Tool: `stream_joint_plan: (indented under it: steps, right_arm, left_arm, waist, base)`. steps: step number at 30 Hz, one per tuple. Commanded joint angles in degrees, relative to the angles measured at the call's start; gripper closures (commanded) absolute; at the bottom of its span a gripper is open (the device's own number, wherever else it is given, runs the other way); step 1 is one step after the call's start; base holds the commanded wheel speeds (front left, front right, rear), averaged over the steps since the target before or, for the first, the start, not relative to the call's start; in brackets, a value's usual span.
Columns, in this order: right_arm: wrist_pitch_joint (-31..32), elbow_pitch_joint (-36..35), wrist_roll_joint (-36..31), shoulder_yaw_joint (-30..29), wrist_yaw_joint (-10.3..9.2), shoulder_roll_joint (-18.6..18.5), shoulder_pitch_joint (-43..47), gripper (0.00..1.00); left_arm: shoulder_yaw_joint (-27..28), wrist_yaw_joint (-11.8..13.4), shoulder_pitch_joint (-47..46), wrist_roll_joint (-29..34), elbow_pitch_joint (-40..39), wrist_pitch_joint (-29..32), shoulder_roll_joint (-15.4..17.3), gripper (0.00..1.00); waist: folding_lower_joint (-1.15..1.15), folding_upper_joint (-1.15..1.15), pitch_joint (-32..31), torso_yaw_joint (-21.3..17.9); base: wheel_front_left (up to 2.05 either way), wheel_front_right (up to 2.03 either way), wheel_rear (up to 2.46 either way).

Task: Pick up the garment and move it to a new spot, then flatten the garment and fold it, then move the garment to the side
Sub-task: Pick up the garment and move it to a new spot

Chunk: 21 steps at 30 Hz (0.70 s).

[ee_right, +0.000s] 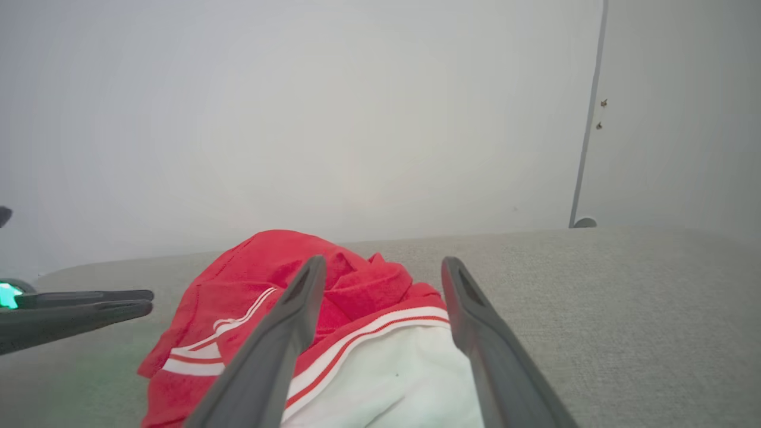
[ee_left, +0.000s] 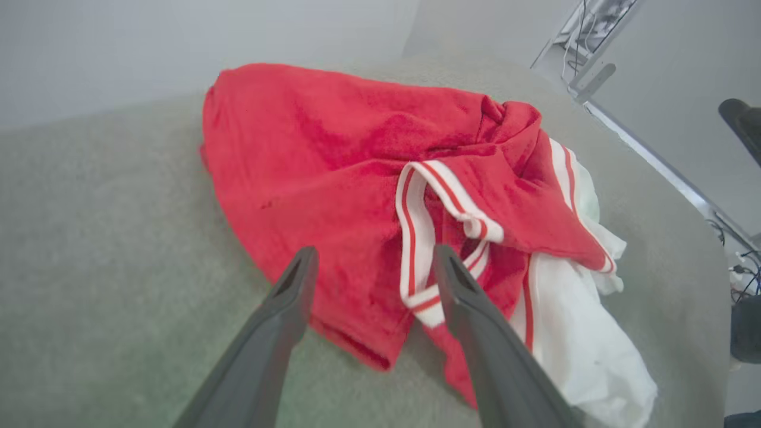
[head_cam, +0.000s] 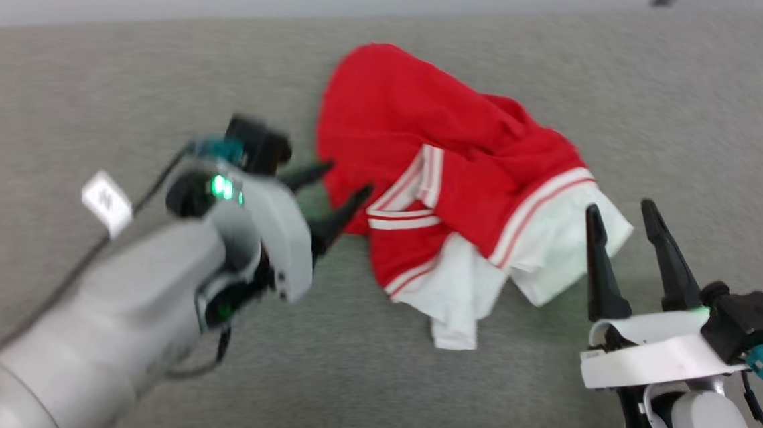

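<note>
We judge pick-up is in hand: our left gripper [head_cam: 348,176] and right gripper [head_cam: 619,206], both spread apart, flank the garment [head_cam: 439,151] and must next clamp it.

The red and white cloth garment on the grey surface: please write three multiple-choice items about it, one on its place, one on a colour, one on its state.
1. Where does the soft red cloth garment with white panels lie?
A. In a basket
B. On the grey woven fabric surface, between the left tool and the right tool
C. On a wooden shelf

2. Which colours has its striped trim?
A. Blue and yellow
B. Black and green
C. Red and white

3. In what state is it?
A. Crumpled in a heap
B. Folded neatly
C. Spread flat

Key: 1 B, the head view shows it on the surface between both open tools; 2 C, the bands alternate red and white; 3 A, its layers bunch and overlap.
</note>
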Motion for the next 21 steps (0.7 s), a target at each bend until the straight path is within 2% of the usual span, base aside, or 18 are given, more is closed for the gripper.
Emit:
stream_joint_plan:
  steps: [1,8,11,13,16,17,21]
  right_arm:
    - [-0.04,0.13,-0.03,-0.39,0.03,-0.26,0.71,0.0]
    - [-0.04,3.36,-0.25,-4.02,0.03,-2.62,3.89,0.0]
    - [-0.04,4.1,0.05,-4.88,0.03,-3.4,5.02,0.0]
    - [-0.04,4.49,0.11,-5.4,0.03,-3.84,5.83,0.0]
    - [-0.03,4.77,0.22,-6.53,0.03,-4.29,6.94,0.0]
    - [-0.03,4.77,0.22,-6.53,0.03,-4.29,6.94,0.0]
    - [-0.03,4.67,0.51,-8.37,0.03,-4.88,9.01,0.0]
  left_arm:
    - [0.29,0.14,0.96,-0.59,0.11,-0.62,-0.38,0.0]
    - [2.18,0.14,12.37,-3.66,4.36,-8.6,-0.28,0.0]
    - [4.61,0.89,16.35,-2.6,5.84,-9.61,0.12,0.0]
    - [9.65,1.26,18.91,-1.66,5.08,-9.73,0.27,0.0]
    - [18.46,2.12,24.99,3.31,2.54,-9.67,1.24,0.0]
    - [18.46,2.12,24.99,3.31,2.54,-9.67,1.24,0.0]
    - [31.56,4.96,33.74,13.11,-3.42,-9.65,1.05,0.0]
  waist:
    - [0.0,0.0,-5.17,7.42]
    - [0.0,0.0,-7.22,13.32]
    - [0.0,0.0,-8.08,14.04]
    - [0.0,0.0,-8.71,14.2]
    - [0.0,0.0,-9.36,14.14]
    - [0.0,0.0,-9.36,14.14]
    - [0.0,0.0,-10.37,13.68]
  base:
    - [0.0,0.0,0.0]
    - [0.0,0.0,0.0]
    - [0.0,0.0,0.0]
    - [0.0,0.0,0.0]
    - [0.0,0.0,0.0]
    - [0.0,0.0,0.0]
    - [0.0,0.0,0.0]
